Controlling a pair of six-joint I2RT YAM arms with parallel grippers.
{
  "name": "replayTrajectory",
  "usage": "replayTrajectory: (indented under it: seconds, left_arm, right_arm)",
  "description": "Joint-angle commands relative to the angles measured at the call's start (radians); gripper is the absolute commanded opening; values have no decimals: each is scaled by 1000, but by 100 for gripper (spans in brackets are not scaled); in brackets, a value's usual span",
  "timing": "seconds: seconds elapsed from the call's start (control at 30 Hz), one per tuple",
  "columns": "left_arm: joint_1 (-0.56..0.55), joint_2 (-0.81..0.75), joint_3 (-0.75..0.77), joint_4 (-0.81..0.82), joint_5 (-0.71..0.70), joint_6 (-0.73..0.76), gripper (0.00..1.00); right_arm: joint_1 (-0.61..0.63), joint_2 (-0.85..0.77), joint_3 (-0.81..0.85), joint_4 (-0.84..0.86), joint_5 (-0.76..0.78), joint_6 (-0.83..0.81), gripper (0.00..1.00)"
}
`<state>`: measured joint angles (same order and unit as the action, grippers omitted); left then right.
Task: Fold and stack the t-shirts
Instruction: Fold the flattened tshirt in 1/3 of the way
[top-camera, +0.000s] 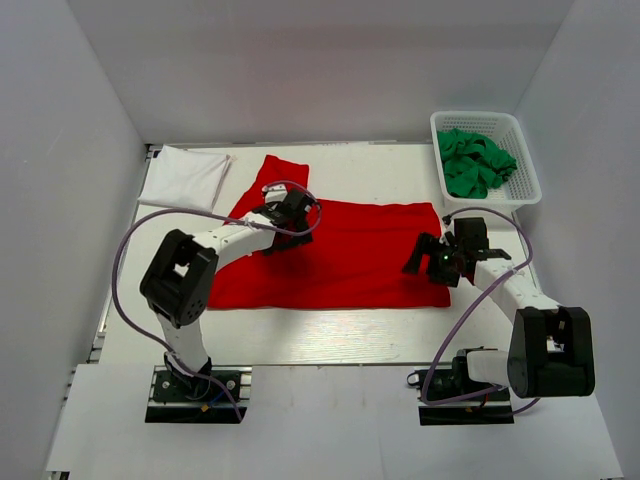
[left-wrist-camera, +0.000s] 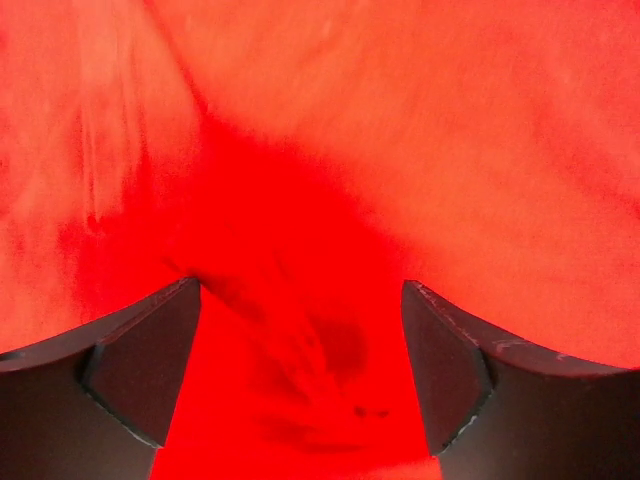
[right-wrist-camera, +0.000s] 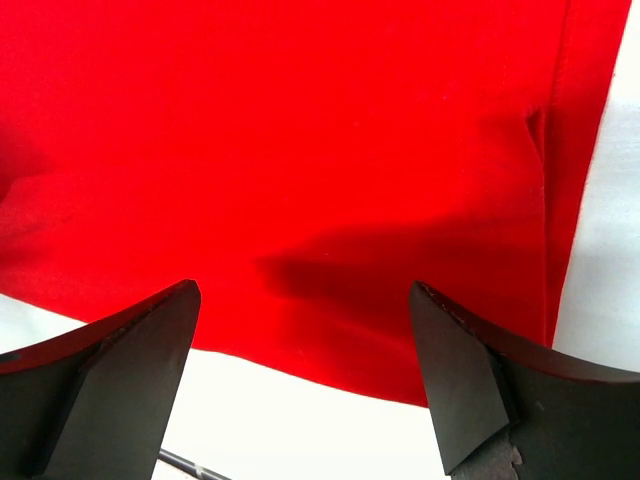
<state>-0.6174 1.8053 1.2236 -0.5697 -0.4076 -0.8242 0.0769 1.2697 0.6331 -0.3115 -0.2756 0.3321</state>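
Observation:
A bright red t-shirt (top-camera: 340, 255) lies spread flat across the middle of the table, one sleeve pointing to the back left. My left gripper (top-camera: 290, 215) is open right over its upper left part; red cloth (left-wrist-camera: 330, 180) fills the left wrist view between the spread fingers (left-wrist-camera: 150, 360). My right gripper (top-camera: 432, 258) is open over the shirt's right edge; the right wrist view shows the red hem (right-wrist-camera: 330, 200) and white table (right-wrist-camera: 300, 420) between its fingers (right-wrist-camera: 460, 380). A folded white t-shirt (top-camera: 185, 177) lies at the back left. Green t-shirts (top-camera: 474, 162) lie crumpled in the basket.
A white plastic lattice basket (top-camera: 530, 175) stands at the back right corner. White walls close in the table on three sides. Purple cables loop from both arms near the shirt's left and right ends.

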Motion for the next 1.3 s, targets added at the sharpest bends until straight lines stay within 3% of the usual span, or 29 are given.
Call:
replayTrajectory:
  seconds: [0.0, 0.13, 0.27, 0.37, 0.5, 0.6, 0.73, 0.87, 1.0, 1.1, 1.17, 1.27]
  left_arm:
    - [-1, 22, 25, 83, -91, 66, 92]
    - [-1, 31, 45, 221, -47, 149, 93]
    - [-1, 20, 85, 206, -33, 201, 96]
    - [8, -26, 54, 218, -34, 234, 87]
    - [19, -78, 72, 80, -22, 221, 85]
    - [19, -40, 146, -94, -37, 176, 85]
    - [19, 40, 180, -188, -91, 166, 90]
    - [47, 74, 189, -139, -44, 180, 98]
    - [68, 104, 180, -41, 47, 260, 97]
    - [77, 144, 198, -41, 56, 269, 88]
    - [88, 155, 198, -53, 56, 269, 75]
    - [88, 146, 172, -41, 56, 269, 63]
  right_arm:
    - [-2, 7, 54, 0, -1, -27, 90]
    - [0, 5, 69, -3, 1, -25, 90]
    - [-2, -13, 66, -5, -8, -25, 90]
    - [-2, -13, 63, -6, -4, -28, 90]
    - [-2, -16, 63, -6, -13, -38, 90]
    - [-2, -13, 60, -3, -20, -41, 90]
    - [-2, -10, 60, -5, -28, -45, 90]
    - [-2, -10, 60, -6, -28, -51, 90]
    - [-3, -6, 60, -14, -33, -53, 90]
    - [-2, -9, 60, -21, -21, -54, 90]
    - [-2, -15, 60, -26, -5, -56, 90]
    - [-2, -12, 65, -29, 3, -54, 90]
